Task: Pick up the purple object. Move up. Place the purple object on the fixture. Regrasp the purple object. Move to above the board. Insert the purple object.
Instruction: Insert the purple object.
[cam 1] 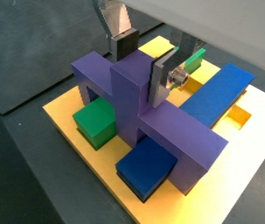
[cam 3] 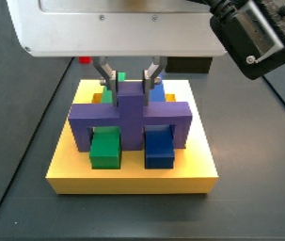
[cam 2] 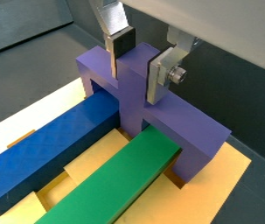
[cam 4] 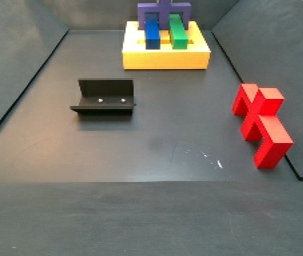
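The purple object [cam 1: 158,131] sits upright on the yellow board [cam 1: 65,118], its outer prongs straddling the green bar [cam 1: 96,121] and the blue bar [cam 1: 146,166]. My gripper [cam 1: 142,70] is shut on its upstanding middle prong, one pad on each side. The same grasp shows in a wrist view [cam 2: 138,68], with the purple object [cam 2: 181,131] over the blue bar [cam 2: 41,153] and the green bar [cam 2: 111,188]. In a side view the gripper [cam 3: 130,80] holds the purple object [cam 3: 130,118] on the board [cam 3: 132,174]. The fixture [cam 4: 104,97] stands empty.
A red block [cam 4: 261,122] lies on the dark floor at the right, apart from the board [cam 4: 165,60] at the far end. The fixture stands left of the middle. A raised wall edges the floor.
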Motion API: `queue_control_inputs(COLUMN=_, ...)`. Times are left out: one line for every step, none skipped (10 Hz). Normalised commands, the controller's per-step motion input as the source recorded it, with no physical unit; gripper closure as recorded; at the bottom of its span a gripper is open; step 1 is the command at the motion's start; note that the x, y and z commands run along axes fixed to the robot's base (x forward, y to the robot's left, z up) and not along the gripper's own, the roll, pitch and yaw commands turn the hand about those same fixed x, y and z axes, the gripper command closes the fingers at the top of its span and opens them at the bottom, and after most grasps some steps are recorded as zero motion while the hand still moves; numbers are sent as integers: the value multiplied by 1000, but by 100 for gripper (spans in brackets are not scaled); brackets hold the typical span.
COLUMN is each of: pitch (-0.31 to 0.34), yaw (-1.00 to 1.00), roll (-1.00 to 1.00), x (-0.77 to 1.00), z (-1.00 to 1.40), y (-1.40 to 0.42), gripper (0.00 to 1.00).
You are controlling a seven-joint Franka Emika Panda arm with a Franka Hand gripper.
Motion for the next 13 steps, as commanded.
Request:
queue_control_inputs(pitch=0, yaw=-31, roll=6, x=80, z=-140, y=0, gripper=100)
queue_control_inputs(pitch=40, yaw=0, roll=21, x=114, z=23, y=26, gripper=100)
queue_control_inputs(pitch=56, yaw=0, roll=70, x=117, z=57, y=0, gripper=100)
queue_control_inputs(pitch=54, yaw=0, roll=87, x=86, z=34, y=0, gripper=100)
queue_control_inputs(pitch=39, yaw=0, roll=91, x=6, z=0, y=0, gripper=100)
queue_control_inputs(pitch=10, yaw=0, roll=90, x=0, z=0, y=0, gripper=100)
queue_control_inputs(pitch=0, yaw=0, roll=141, x=0, z=-203, y=0, gripper=100)
queue_control_inputs(pitch=0, yaw=-66, roll=193, x=0, z=-454, y=0, gripper=100)
queue_control_inputs(pitch=0, yaw=-234, roll=216, x=0, z=-537, y=0, gripper=100)
queue_control_inputs(pitch=11, yaw=-237, roll=201, x=34, z=-357, y=0, gripper=100)
queue_control_inputs(pitch=74, yaw=-223, roll=197, x=120, z=-114, y=-43, gripper=100)
queue_control_inputs(pitch=134, yaw=-66, roll=213, x=137, z=0, y=-91, gripper=100)
queue_control_inputs(pitch=100, yaw=0, roll=254, x=0, z=6, y=-89, gripper=100)
